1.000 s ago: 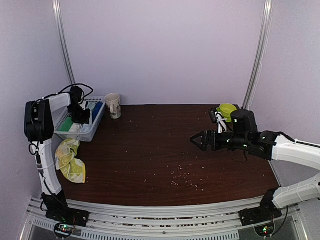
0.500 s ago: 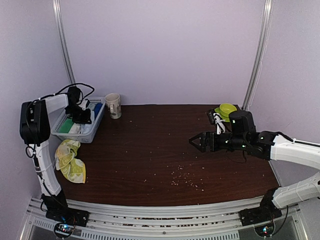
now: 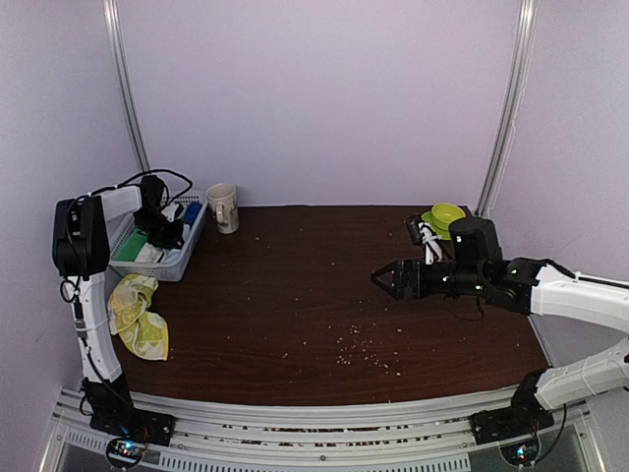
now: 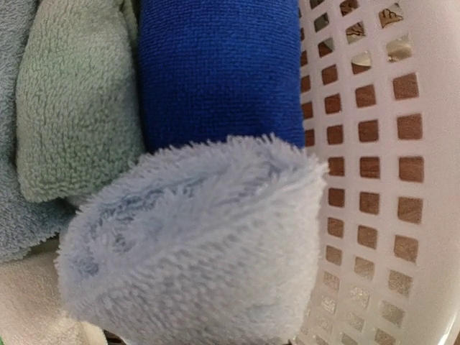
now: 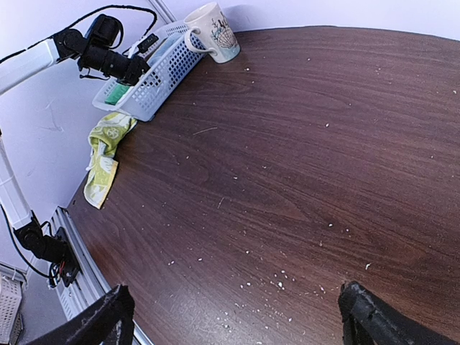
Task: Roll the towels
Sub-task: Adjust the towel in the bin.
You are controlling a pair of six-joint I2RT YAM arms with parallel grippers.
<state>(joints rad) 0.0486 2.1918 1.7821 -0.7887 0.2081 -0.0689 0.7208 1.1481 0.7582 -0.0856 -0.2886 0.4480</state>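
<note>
The pale blue-white towel (image 4: pixel 194 244) is rolled into a short fat cylinder and fills the lower middle of the left wrist view. It sits inside the white slatted basket (image 4: pixel 381 144), against the basket wall on the right. Above it lie a deep blue cloth (image 4: pixel 219 72) and, at upper left, a grey-green cloth (image 4: pixel 68 108), both already packed in.

The left gripper (image 3: pixel 162 234) reaches into that basket at the far left of the overhead view. Its fingers are hidden behind the roll. They are pressed nearly together, but I cannot tell whether any of the roll is caught between them.

The yellow-green towel (image 3: pixel 138 317) lies crumpled and unrolled on the table (image 3: pixel 314 295), at lower left of the overhead view. It is just in front of the basket and apart from both arms.

The right gripper (image 3: pixel 385 279) hangs over bare wood right of centre, fingers spread wide and holding nothing. A mug (image 3: pixel 222 207) stands just right of the basket at the back edge.

By my reading the job is mostly done. Several towels are already in the basket. The yellow-green one has yet to be spread flat, rolled and put away.
</note>
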